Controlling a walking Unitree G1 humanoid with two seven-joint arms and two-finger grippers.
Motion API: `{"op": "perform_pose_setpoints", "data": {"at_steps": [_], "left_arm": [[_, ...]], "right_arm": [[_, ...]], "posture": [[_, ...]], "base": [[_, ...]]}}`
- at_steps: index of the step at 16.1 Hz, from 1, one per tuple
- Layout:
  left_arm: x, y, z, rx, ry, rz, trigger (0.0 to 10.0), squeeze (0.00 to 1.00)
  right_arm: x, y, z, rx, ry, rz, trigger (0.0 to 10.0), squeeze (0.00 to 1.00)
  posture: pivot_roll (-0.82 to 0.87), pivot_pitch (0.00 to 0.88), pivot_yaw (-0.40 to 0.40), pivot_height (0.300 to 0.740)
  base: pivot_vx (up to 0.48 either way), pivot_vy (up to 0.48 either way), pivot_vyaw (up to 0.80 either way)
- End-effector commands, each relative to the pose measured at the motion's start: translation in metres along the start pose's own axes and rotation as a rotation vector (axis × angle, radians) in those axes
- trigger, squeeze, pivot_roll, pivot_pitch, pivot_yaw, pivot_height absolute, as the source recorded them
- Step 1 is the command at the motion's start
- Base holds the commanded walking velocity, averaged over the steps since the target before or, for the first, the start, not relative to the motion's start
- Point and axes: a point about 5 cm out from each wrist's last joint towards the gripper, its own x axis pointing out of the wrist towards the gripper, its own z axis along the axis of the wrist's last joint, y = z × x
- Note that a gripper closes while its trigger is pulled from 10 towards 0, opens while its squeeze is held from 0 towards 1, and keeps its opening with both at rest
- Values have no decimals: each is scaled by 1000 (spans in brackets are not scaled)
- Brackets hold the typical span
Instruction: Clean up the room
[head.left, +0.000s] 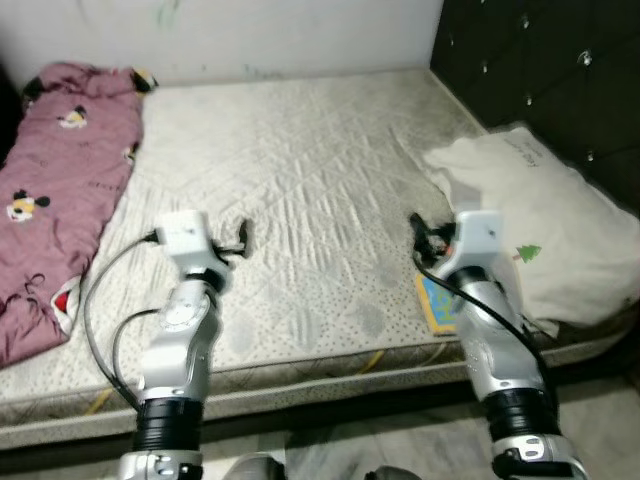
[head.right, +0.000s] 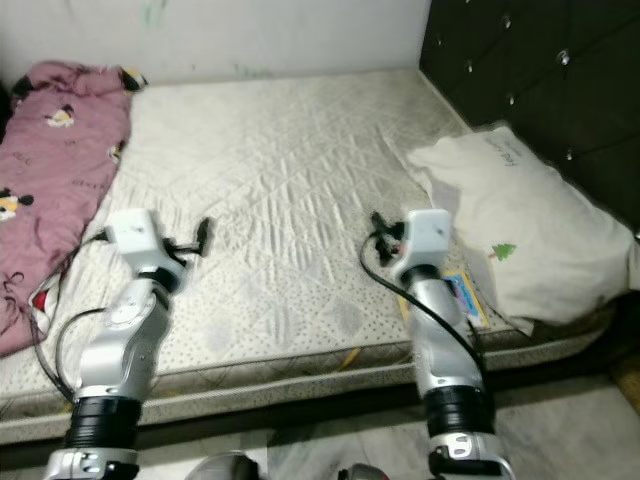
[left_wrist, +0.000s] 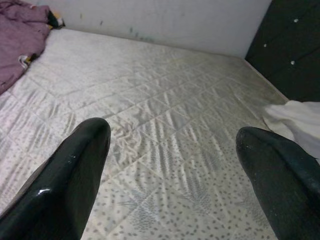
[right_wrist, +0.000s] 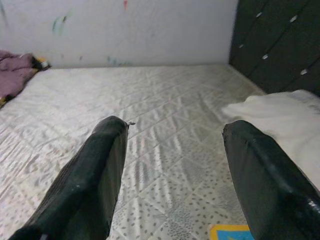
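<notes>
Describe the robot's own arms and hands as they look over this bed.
Both arms are silver metal with black ribbed collars near the base and a white boxy wrist block. Loose black cables loop along the left arm and run down the right arm. The left hand and the right hand each have two long, glossy black fingers with rounded tips. A small red spot shows by the right wrist.

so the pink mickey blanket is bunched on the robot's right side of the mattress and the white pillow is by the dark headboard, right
Not quite: the pink blanket lies on the robot's left side of the mattress, as the left eye view shows. The white pillow is indeed by the dark headboard.
</notes>
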Motion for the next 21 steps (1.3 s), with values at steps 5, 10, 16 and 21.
{"op": "perform_pose_setpoints", "data": {"at_steps": [5, 10, 16, 21], "left_arm": [[0, 8, 3, 9, -4, 22, 10000, 0], [1, 8, 3, 8, 0, 23, 10000, 0], [1, 8, 3, 6, -3, 18, 10000, 0], [-2, 6, 5, -14, -25, -24, 10000, 0]], "right_arm": [[4, 8, 7, 11, -28, 28, 10000, 0], [4, 9, 6, 11, -23, 32, 10000, 0], [4, 9, 5, 0, -16, 41, 10000, 0], [4, 12, 5, -20, -22, 60, 10000, 0]], "posture": [[-12, 0, 16, 740], [-12, 0, 15, 740], [-13, 0, 14, 740], [-13, 0, 15, 740]], "base": [[0, 480, 0], [0, 480, 0], [0, 441, 0], [0, 0, 99]]}}
